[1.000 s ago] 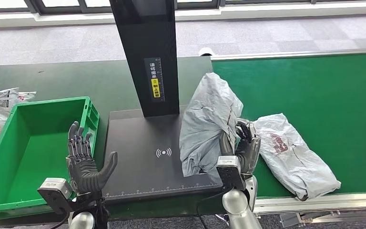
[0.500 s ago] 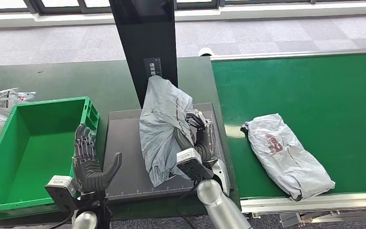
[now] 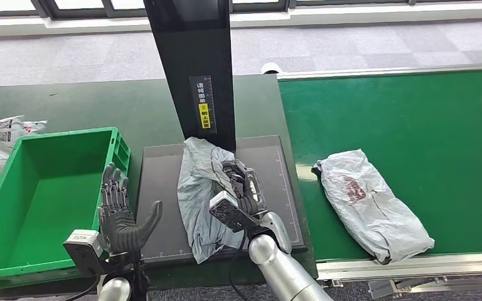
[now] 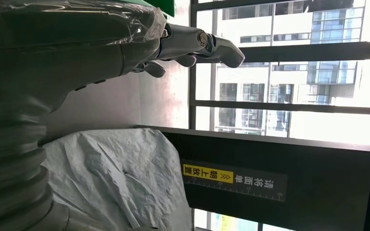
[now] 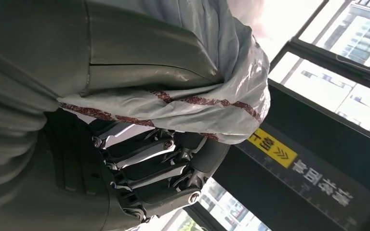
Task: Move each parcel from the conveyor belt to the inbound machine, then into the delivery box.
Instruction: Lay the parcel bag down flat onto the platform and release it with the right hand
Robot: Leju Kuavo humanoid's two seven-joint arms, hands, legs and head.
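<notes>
Fingers (image 3: 241, 182) of the right robot hand (image 3: 243, 188) are curled around a grey parcel (image 3: 196, 194), holding it by its side; in the right wrist view the thumb presses on one face of the crumpled bag (image 5: 207, 91) and the dark fingers (image 5: 164, 168) wrap under it. The grey parcel lies draped over the black scanner plate (image 3: 160, 188) of the inbound machine, its upper end just at the foot of the machine's black upright column (image 3: 194, 63), which carries a yellow label (image 3: 204, 116). Most of the parcel lies to the left of the right robot hand, toward the middle of the plate, and its lower end reaches the plate's near edge.

The left robot hand (image 3: 118, 213) is held up with its fingers spread wide and its palm turned toward the parcel, holding nothing; it hovers beside the plate's left edge, apart from the parcel. In the left wrist view its fingers (image 4: 207, 45) stretch out with the grey parcel (image 4: 120, 183) beyond them.

Left of that hand, a green box (image 3: 12, 251) sits on the dark green tabletop (image 3: 88, 103), and printed bags (image 3: 0, 135) lie past its far left side. Right of the machine, a second white parcel (image 3: 370, 204) lies on the green conveyor belt (image 3: 414, 113), well apart from both hands.
</notes>
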